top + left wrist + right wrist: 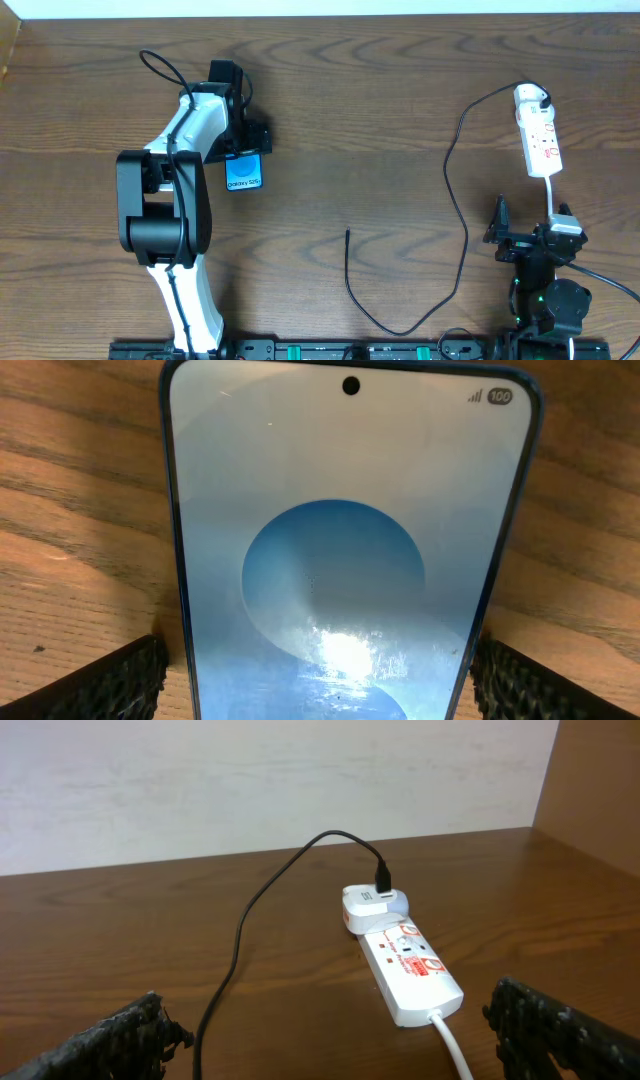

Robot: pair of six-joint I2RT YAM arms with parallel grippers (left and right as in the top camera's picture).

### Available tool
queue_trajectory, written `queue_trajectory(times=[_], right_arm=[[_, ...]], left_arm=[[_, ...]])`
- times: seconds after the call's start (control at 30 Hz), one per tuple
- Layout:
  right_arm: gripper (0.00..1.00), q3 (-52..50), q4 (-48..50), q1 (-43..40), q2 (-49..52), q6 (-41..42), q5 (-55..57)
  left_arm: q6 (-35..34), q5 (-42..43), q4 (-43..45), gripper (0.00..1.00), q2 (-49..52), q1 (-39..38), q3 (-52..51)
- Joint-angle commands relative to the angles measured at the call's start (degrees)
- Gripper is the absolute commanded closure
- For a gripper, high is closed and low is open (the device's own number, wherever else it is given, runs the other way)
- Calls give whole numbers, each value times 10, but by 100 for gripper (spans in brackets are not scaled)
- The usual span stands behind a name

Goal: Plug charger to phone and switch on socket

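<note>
The phone [244,173] lies flat on the wooden table, its blue screen up. My left gripper [245,150] stands open over it. In the left wrist view the phone [345,560] fills the gap between the fingers [110,680], with a thin strip of table showing on each side. The white socket [538,130] lies at the far right with a white adapter [530,97] plugged into its far end. The charger cable [460,220] loops down to a free plug tip [347,233] mid-table. My right gripper [530,225] is open, just short of the socket [410,965].
The socket's white cord [455,1050] runs back between the right fingers [560,1030]. The black cable [240,930] crosses the table left of the socket. A pale wall borders the far table edge, and a wooden side panel [600,790] stands at the right.
</note>
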Motion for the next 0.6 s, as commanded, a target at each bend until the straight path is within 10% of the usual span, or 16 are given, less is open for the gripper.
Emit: queue_trajectory(times=[0.0,0.57], right_arm=[[1,-2,-1,-1,-4,7,5],[1,-2,-1,-1,-4,7,5]], left_arm=[[-4,-11,-7,2,26,-1,-5],[-4,-11,-8,13,26,-1,-5]])
